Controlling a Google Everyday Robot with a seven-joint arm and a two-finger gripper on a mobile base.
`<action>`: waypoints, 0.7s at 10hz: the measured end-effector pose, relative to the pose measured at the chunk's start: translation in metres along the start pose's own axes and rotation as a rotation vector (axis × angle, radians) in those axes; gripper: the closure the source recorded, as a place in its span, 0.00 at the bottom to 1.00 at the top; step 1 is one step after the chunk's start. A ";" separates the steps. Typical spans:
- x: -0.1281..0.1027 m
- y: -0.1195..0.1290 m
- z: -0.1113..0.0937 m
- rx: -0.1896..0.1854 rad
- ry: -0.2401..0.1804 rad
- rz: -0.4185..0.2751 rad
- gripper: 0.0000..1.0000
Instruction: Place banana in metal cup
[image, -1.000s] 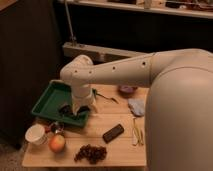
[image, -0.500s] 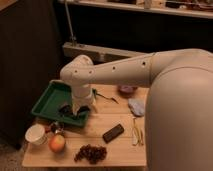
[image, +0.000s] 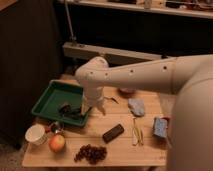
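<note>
Task not started. The tool (image: 92, 109) hangs by the green tray's right edge, jaws spread, holding nothing. The banana (image: 136, 133) lies untouched on the surface (image: 125, 156), well apart to the tool's right. The metal cup (image: 54, 128) stands near the tool, just beyond the tray's front edge. Grasp, carry and deposit all remain.

We see the slim, pale-yellow banana (image: 136, 132) lying flat, pointing twelve to six, well apart at three o'clock of the small silvery metal cup (image: 54, 127). The gripper (image: 92, 109) hangs at the cup's one o'clock, jaws spread.
</note>
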 end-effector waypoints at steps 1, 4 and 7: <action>0.004 -0.020 -0.003 -0.007 -0.005 0.026 0.35; 0.014 -0.060 -0.008 -0.017 -0.014 0.094 0.35; 0.014 -0.058 -0.008 -0.018 -0.014 0.090 0.35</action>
